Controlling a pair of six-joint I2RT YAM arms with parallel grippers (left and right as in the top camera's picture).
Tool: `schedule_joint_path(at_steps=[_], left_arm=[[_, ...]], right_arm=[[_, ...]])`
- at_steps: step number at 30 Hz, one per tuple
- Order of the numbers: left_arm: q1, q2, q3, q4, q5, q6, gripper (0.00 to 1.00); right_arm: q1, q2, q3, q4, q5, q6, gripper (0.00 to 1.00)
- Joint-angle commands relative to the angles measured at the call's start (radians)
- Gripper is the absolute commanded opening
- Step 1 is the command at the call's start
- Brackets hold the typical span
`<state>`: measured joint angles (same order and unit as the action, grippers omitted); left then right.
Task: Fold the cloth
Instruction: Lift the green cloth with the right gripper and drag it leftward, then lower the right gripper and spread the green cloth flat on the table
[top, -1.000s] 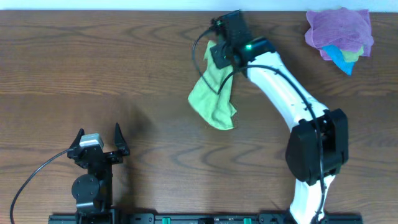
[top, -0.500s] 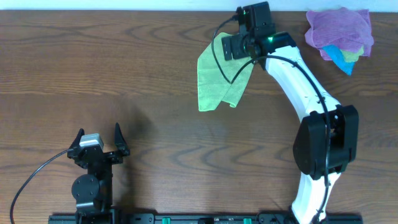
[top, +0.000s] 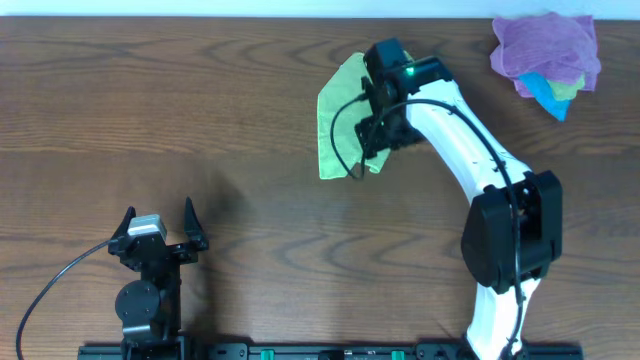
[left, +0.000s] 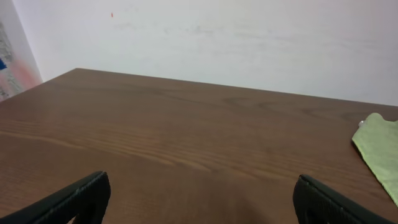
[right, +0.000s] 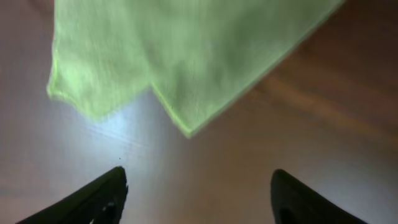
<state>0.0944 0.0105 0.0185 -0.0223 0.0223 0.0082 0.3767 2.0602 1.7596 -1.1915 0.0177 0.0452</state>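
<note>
Ahead of right gripper (right: 198, 180), jaws parted, cloth (right: 186, 56) edges overlap; left gripper (left: 200, 186) spread wide.

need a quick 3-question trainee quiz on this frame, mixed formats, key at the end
1. True or false: the right end effector is clamped on the green cloth.
2. Where does the pile of purple and blue cloths sit? A) at the far right corner of the table B) at the near left edge C) under the green cloth
3. Fill in: the left end effector stands ___, with nothing between its fingers.
Key: 1 false, its jaws stand apart and the cloth lies free on the table ahead of them. 2 A. 3 open.
</note>
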Motion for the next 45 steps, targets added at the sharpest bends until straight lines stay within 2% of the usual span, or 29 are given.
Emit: schedule_joint_path(at_steps=[1, 5, 11, 18, 22, 24, 29, 35, 45], left_arm=[[-0.003, -0.006, -0.013, -0.055, -0.022, 0.015, 0.95], [-0.003, -0.006, -0.013, -0.056, -0.022, 0.015, 0.95], [-0.003, -0.006, -0.013, -0.055, -0.022, 0.015, 0.95], [-0.003, -0.006, -0.013, -0.055, -0.022, 0.015, 0.95], [-0.003, -0.006, -0.013, -0.056, -0.022, 0.015, 0.95], [-0.003, -0.006, -0.013, -0.056, -0.022, 0.015, 0.95], [-0.003, -0.006, -0.013, -0.056, -0.022, 0.015, 0.95], [-0.003, -0.006, -0.013, -0.056, -0.022, 0.015, 0.96], [-0.003, -0.006, -0.013, -0.055, -0.022, 0.015, 0.95]], right_arm=[[0.004, 0.007, -0.003, -0.037, 0.001, 0.02, 0.71], [0.005, -0.041, -0.034, -0.021, 0.001, 0.029, 0.71], [0.004, -0.226, -0.12, 0.035, 0.051, 0.016, 0.74], [0.0, -0.472, -0.407, 0.156, 0.041, 0.019, 0.76], [-0.004, -0.537, -0.582, 0.282, -0.034, 0.056, 0.79], [-0.007, -0.537, -0.639, 0.344, -0.09, 0.061, 0.77], [-0.014, -0.534, -0.754, 0.554, -0.197, 0.076, 0.66], [-0.051, -0.496, -0.785, 0.678, -0.237, 0.09, 0.58], [-0.092, -0.325, -0.785, 0.822, -0.315, 0.127, 0.55]])
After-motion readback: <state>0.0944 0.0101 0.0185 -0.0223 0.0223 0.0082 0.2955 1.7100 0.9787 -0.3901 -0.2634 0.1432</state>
